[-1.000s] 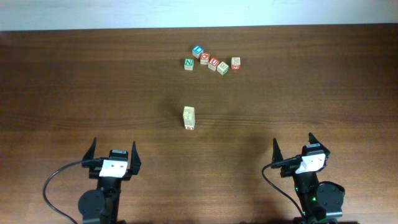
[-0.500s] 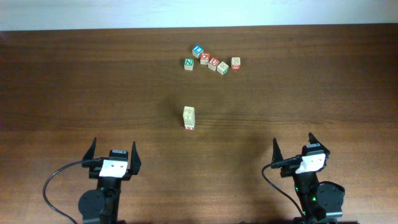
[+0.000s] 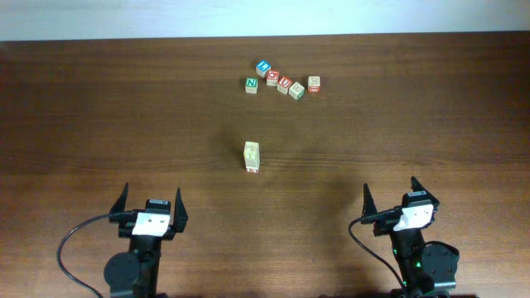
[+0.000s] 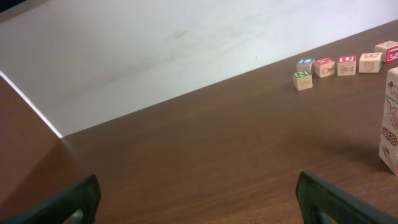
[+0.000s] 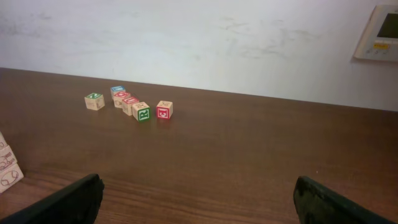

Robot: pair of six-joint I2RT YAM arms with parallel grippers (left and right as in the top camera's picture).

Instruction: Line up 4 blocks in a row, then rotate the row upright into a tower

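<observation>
My left pincer (image 3: 152, 192) and right pincer (image 3: 390, 186) sit close to the near edge of the tabletop (image 3: 431, 116), one left of centre and one right. Both are spread as wide as they go, with nothing between the fingers.

Out ahead, about the middle of the tabletop and well apart from both pincers, stand the blocks (image 3: 252, 156): pale beige wooden cubes piled one on another. From overhead they read only as a short beige column with a red-edged face at its near end.

My left wrist camera shows the blocks (image 4: 390, 118) as an upright column at the right border, with faint line drawings on the faces, one reddish. The border cuts them, so I cannot count the tiers. My right wrist camera catches only their lower part at the left border.

Near the far edge, six lettered cubes (image 3: 285, 84) lie in a loose row. Only the right wrist view shows a wall panel (image 5: 377, 32).
</observation>
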